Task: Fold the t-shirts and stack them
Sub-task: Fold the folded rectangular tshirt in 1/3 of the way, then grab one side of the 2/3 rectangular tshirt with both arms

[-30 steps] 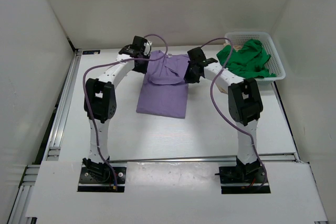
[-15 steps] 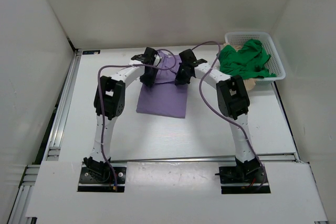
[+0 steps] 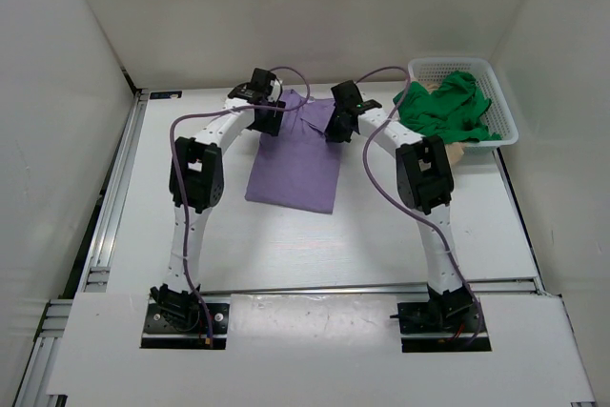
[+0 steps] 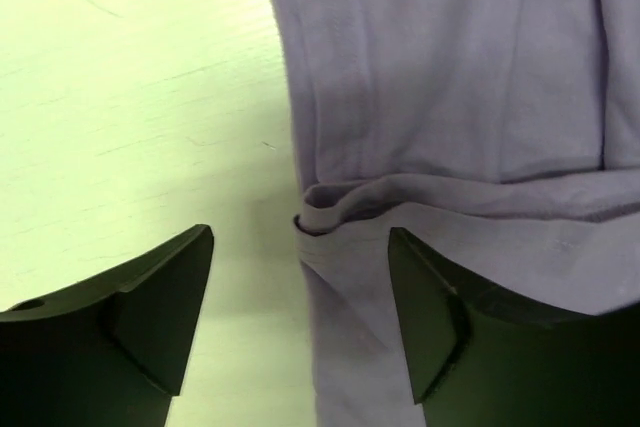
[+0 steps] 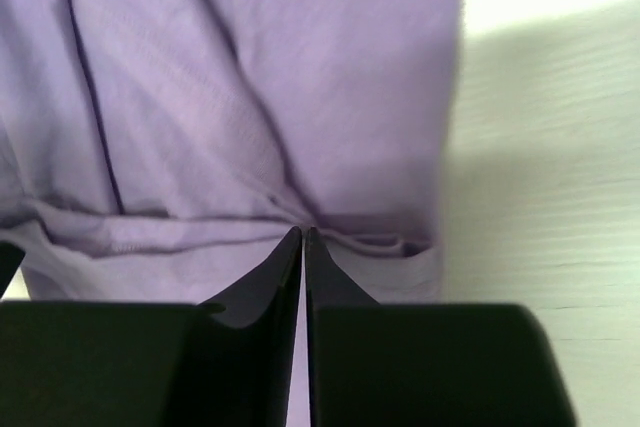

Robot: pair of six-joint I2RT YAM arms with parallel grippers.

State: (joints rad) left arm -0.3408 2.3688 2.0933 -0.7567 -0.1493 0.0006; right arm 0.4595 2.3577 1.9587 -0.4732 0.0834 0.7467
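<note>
A purple t-shirt [image 3: 295,164] lies folded into a long strip on the white table [image 3: 229,235]. My left gripper [image 3: 268,123] is at its far left edge. In the left wrist view the left gripper [image 4: 300,237] is open, its fingers on either side of the folded hem of the shirt [image 4: 450,77] and holding nothing. My right gripper [image 3: 335,128] is at the far right edge. In the right wrist view the right gripper [image 5: 303,234] is shut, and creases of the shirt [image 5: 250,97] run into its tips. A green t-shirt [image 3: 448,107] lies bunched in the basket.
A white mesh basket [image 3: 507,107] stands at the far right of the table, with a bit of beige cloth [image 3: 457,152] showing at its near side. White walls close in the table on the left, back and right. A rail [image 3: 114,197] runs along the left edge.
The shirt still lies as a narrow strip. The left gripper has opened and let go of the cloth. Both grippers have drawn back slightly.
</note>
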